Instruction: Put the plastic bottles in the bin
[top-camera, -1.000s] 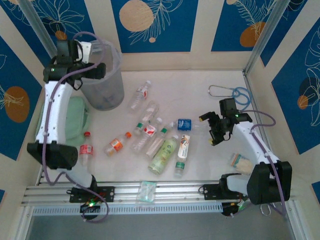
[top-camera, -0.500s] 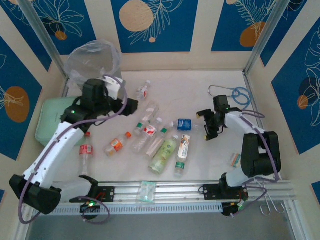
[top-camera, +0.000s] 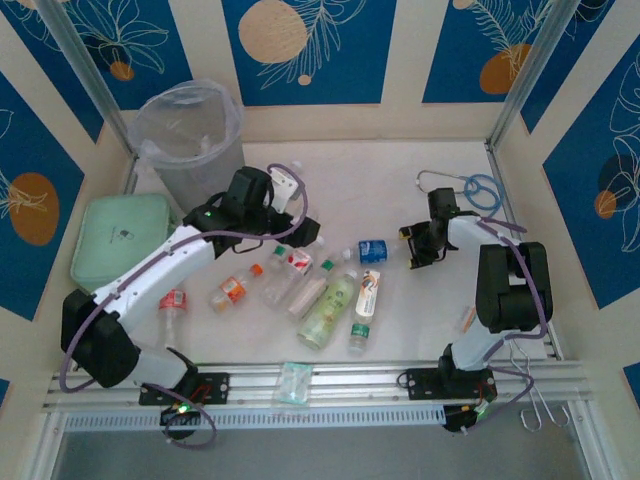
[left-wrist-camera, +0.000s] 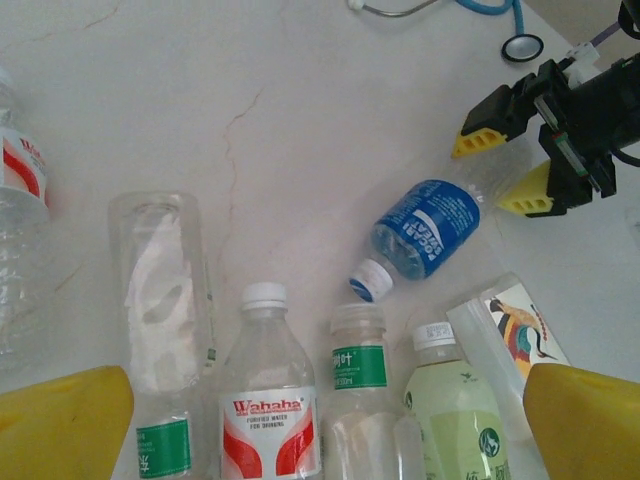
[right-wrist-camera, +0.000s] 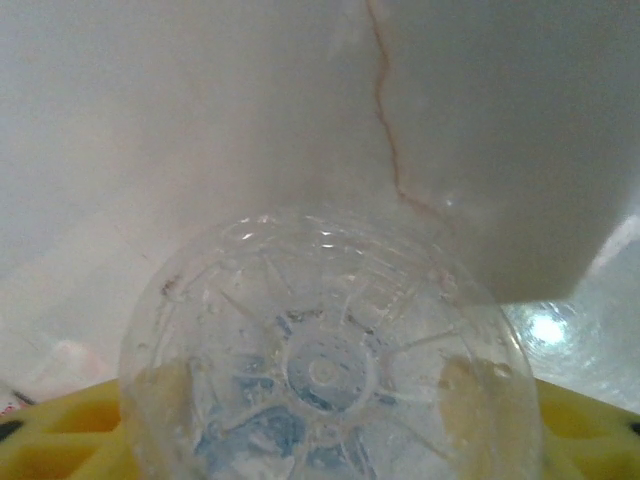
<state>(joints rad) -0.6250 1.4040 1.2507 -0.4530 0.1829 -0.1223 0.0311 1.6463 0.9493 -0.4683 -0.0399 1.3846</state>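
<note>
Several plastic bottles lie mid-table: a pale green one, a red-labelled one, an orange-capped one. My left gripper hovers open above them. Between its yellow fingers the left wrist view shows a Wahaha bottle, a green-labelled bottle and the pale green bottle. A blue-labelled bottle lies with its clear base toward my right gripper, whose fingers stand apart either side of that base. The bin stands at the back left.
A mint-green lidded box sits left of the bottles. A stethoscope lies at the back right. A plastic-wrapped packet rests on the front rail, another by the right arm, a picture-labelled bottle beside the pale green bottle.
My left arm swung from over the bin down and right to above the bottle cluster. My right gripper moved down to the blue-labelled bottle's base.
</note>
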